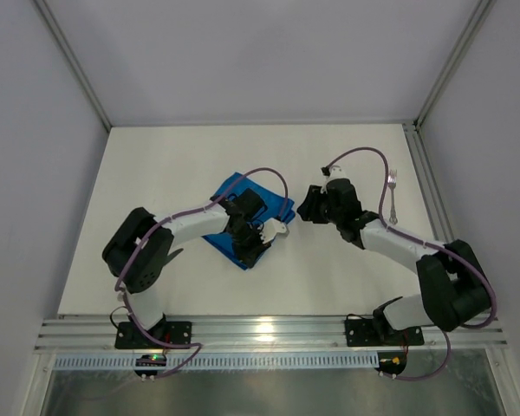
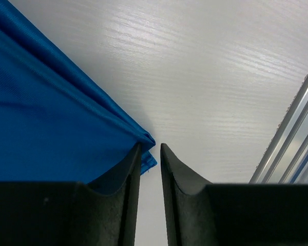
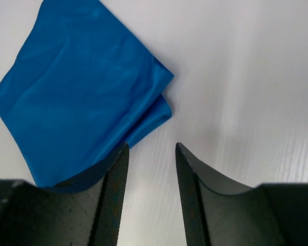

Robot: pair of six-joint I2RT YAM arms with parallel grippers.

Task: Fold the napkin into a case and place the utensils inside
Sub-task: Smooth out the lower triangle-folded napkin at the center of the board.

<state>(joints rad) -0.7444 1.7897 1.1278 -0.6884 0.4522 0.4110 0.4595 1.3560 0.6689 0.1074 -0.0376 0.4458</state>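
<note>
The bright blue napkin lies folded into a layered diamond at the table's middle, partly hidden under my left arm. In the left wrist view the napkin ends in a corner right at the left fingertip. My left gripper is narrowly open, with the napkin's corner between the jaws. My right gripper is open and empty just off the napkin's right corner. A silver fork, one of the utensils, lies at the far right of the table.
An aluminium rail runs along the near table edge by the arm bases. Grey walls and frame posts close in the back and sides. The white tabletop shows around the napkin.
</note>
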